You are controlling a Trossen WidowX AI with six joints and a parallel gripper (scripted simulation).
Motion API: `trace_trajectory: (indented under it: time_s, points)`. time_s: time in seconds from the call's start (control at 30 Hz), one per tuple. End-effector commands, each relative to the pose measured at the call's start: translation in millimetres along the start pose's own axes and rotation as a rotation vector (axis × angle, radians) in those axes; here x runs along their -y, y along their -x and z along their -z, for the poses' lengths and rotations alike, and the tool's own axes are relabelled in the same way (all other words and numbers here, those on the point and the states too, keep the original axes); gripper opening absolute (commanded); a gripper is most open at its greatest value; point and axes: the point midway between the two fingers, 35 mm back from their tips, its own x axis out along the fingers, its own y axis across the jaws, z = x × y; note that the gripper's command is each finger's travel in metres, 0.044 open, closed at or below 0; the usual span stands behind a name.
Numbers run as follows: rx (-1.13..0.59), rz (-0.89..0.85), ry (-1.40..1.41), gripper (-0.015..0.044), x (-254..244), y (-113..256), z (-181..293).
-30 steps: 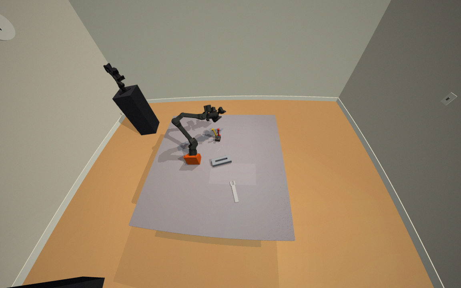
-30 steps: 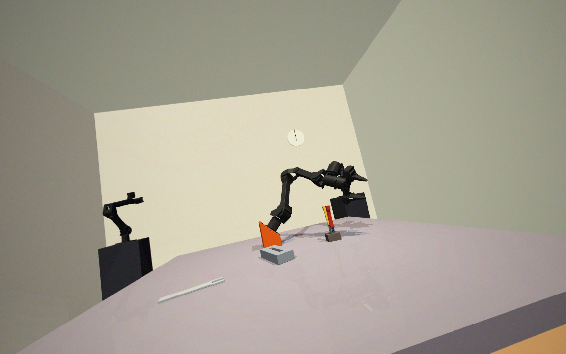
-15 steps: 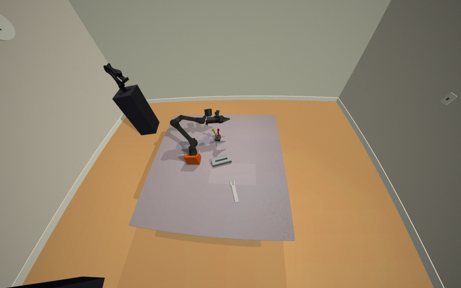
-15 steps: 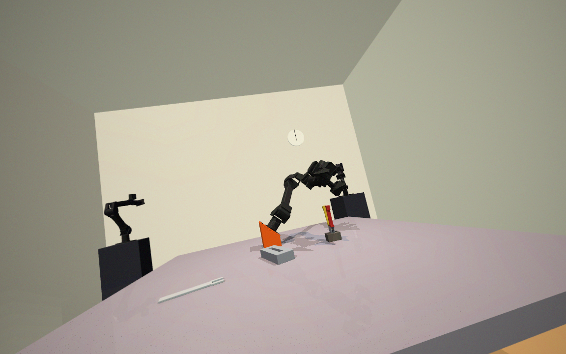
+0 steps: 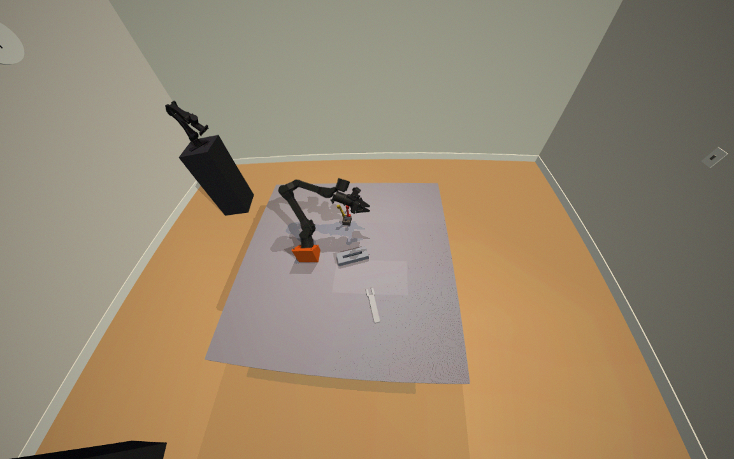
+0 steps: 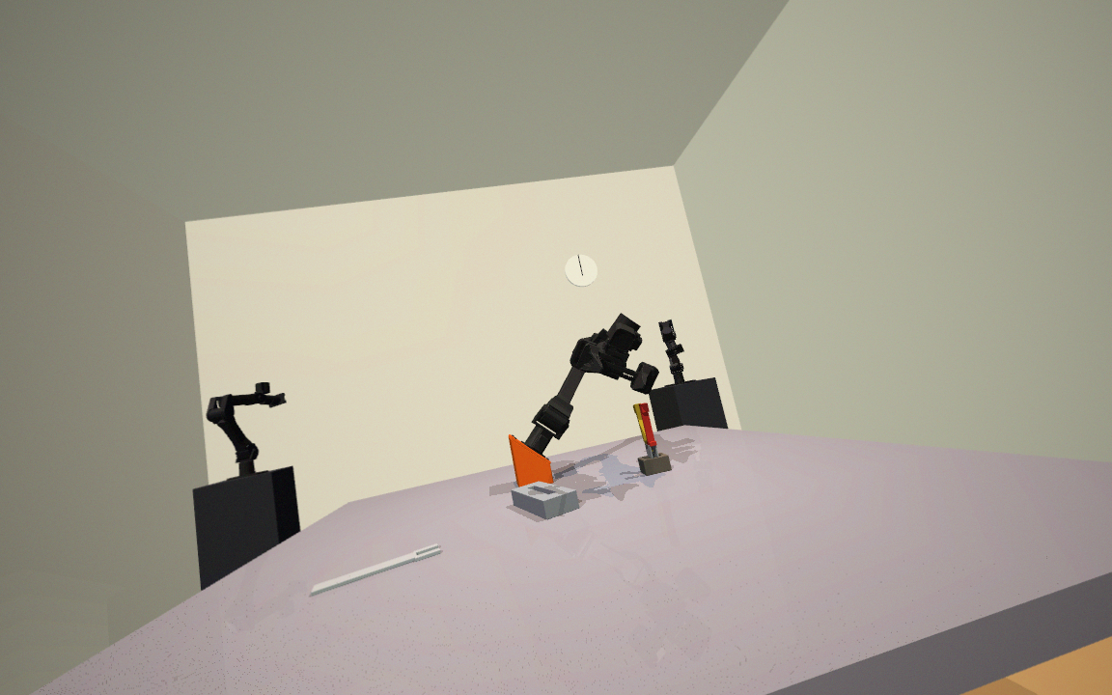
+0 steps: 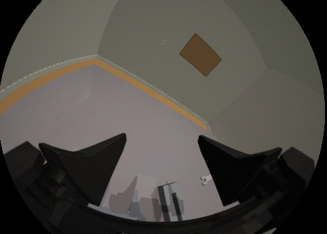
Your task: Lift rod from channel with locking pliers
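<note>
Pliers (image 5: 347,215) (image 6: 646,430) upright in holster (image 5: 346,220) (image 6: 654,464), our end effector (image 5: 368,206) (image 6: 646,377) (image 7: 163,138) open, apparently above the tabletop (image 5: 323,319) (image 6: 629,553) (image 7: 136,115).

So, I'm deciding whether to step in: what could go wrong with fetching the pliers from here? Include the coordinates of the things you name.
The open jaws (image 5: 368,206) (image 7: 162,137) are up near the pliers (image 5: 348,212) (image 6: 645,425), so a swing down at this slant might knock them. The handles stand spread apart, so an off-centre grip could catch only one. The holster (image 5: 346,221) (image 6: 654,464) is a small block, and might tip or slide if the pliers are pulled sideways.
</note>
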Motion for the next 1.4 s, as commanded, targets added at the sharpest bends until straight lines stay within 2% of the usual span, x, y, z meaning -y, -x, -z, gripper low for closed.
trace_trajectory:
  time_s: [0.0, 0.33, 0.63, 1.37]
  points:
    - [-0.337, 0.117, -0.328, 0.0440, 50, -16, 60]
    - [-0.817, 0.341, -0.938, 0.0440, 94, 8, 142]
    - [-1.258, 0.624, -1.754, 0.0440, 101, 59, 176]
    - [-1.268, 0.631, -1.774, 0.0440, 101, 60, 176]
